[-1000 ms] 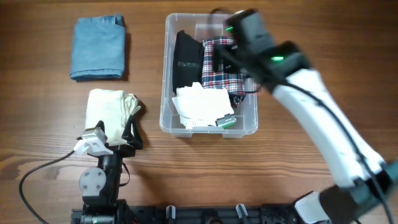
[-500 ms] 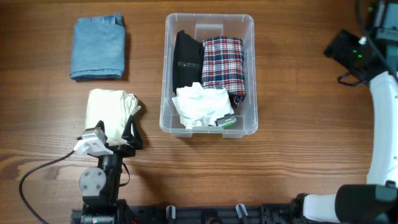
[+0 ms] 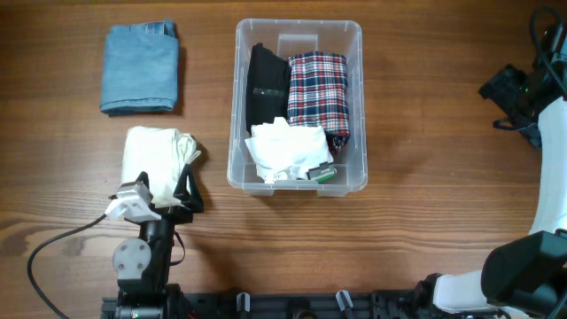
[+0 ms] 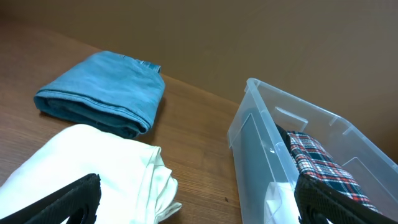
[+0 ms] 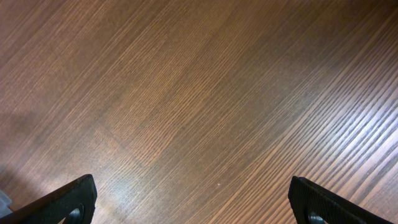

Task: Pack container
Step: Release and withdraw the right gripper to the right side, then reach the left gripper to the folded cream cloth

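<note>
At the far left of the tabletop (image 3: 425, 221) lies a folded blue cloth (image 3: 139, 68), flat and square to the edge. Just in front of it, apart from it by a strip of bare wood, lies a folded cream cloth (image 3: 155, 152), its right side a little rumpled.

The left hand (image 4: 199, 206) hangs over the near end of this cream cloth. It is released, the two fingers spread wide with nothing between them. From its own camera the cream cloth shows below and ahead, the blue cloth beyond it, and the container off to the right.

The container (image 3: 237, 115) stands upright near the middle of the tabletop, to the right of both cloths and touching neither. Its walls are clear. Inside, a black garment (image 3: 264, 84) lies along the left side and a folded plaid garment (image 3: 319, 89) beside it on the right, the two touching. A crumpled white cloth (image 3: 285, 149) fills the near end, resting partly on both. A small green thing (image 3: 324, 175) shows at the near right corner, against the white cloth; what it is cannot be told. The far end of the container shows bare plastic.

The right hand (image 5: 193, 210) is well apart from the container, near the right edge of the tabletop. It too is released, fingers wide and holding nothing, and its camera shows only wood grain beneath it.
</note>
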Controlling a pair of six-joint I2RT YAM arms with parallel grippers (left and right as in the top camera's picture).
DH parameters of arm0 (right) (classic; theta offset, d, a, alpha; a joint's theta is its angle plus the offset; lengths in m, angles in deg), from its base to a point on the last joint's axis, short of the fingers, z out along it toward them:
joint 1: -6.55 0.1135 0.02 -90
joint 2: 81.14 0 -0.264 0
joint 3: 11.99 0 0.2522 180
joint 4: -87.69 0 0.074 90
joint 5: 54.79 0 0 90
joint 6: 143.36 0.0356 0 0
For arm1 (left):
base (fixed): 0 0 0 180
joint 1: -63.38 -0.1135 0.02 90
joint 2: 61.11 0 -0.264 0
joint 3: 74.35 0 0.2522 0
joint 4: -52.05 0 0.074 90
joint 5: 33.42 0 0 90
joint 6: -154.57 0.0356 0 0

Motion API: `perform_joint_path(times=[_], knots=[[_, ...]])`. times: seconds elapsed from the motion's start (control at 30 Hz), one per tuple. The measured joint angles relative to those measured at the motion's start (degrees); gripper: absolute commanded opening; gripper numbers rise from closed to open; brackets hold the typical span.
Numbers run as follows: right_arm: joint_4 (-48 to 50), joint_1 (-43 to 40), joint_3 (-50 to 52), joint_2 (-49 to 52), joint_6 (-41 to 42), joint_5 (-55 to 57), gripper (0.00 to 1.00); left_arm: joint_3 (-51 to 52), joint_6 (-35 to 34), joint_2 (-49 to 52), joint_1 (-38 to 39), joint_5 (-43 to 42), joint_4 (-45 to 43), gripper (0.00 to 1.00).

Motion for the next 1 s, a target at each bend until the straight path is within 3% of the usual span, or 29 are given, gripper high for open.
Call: perform_joint_path(times=[0.43,0.57,0.73,0.83,1.0], knots=[[1.9,0.0,0.0,0.0,0.0,0.0,1.0,0.0,0.0,0.0,0.0,-0.2,-0.3,1.0],[1.9,0.0,0.0,0.0,0.0,0.0,1.0,0.0,0.0,0.0,0.0,-5.7,-5.2,1.0],[1.9,0.0,0.0,0.0,0.0,0.0,1.0,-2.7,0.0,0.1,0.0,-11.2,-5.1,1.0],[1.9,0.0,0.0,0.0,0.0,0.0,1.0,-9.6,1.0,2.4,0.0,-10.3,0.4,1.0],[1.9,0.0,0.0,0.0,0.0,0.0,1.0,-28.9,6.4,15.3,0.0,-4.0,18.3,1.0]])
